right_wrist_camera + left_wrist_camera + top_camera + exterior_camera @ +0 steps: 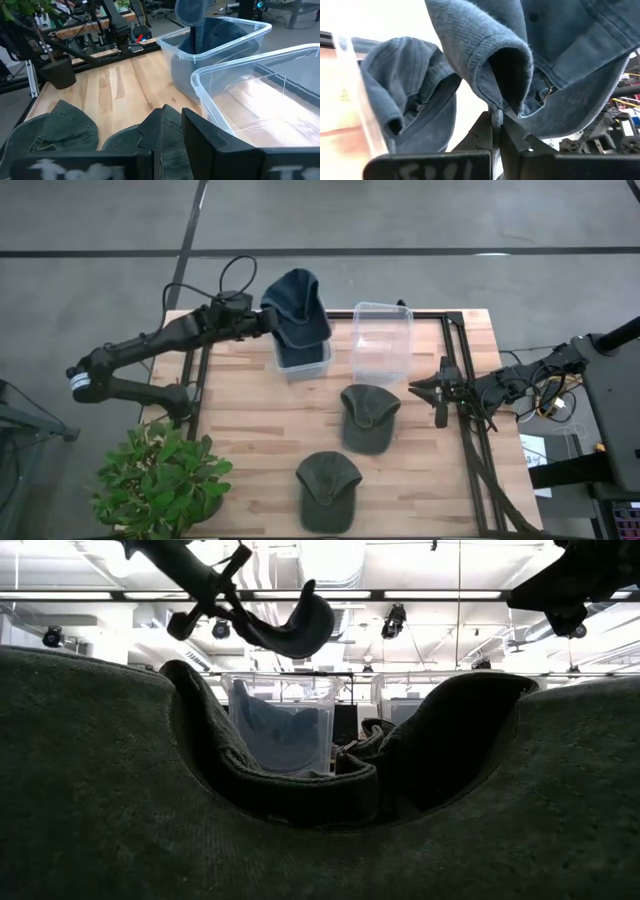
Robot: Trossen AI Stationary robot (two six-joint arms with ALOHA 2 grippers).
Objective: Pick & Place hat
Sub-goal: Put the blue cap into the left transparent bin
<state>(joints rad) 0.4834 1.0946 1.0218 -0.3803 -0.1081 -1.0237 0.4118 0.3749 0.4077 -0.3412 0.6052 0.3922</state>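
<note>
Arms first: the left arm reaches from the table's left edge toward its far side, and the left gripper (pixel 268 321) hangs above the left clear bin (pixel 302 365), its jaws pinched tight on the edge of a blue hat (pixel 297 307). In the left wrist view the fabric fold of that hat (pixel 495 65) is squeezed between the two dark fingers (pixel 487 135), and the cap droops over the bin, where another blue hat (pixel 410 95) already lies. Just beside it to the right stands a second clear bin (pixel 381 340). The right arm waits at the table's right edge, its right gripper (pixel 428 390) held well above the table (pixel 250 420) with jaws drawn together, holding nothing. Two green hats rest on the wood: one (pixel 367 416) near the right gripper, the other (pixel 328 489) nearer the front edge. A potted plant (pixel 160 475) sits at the front left corner.
</note>
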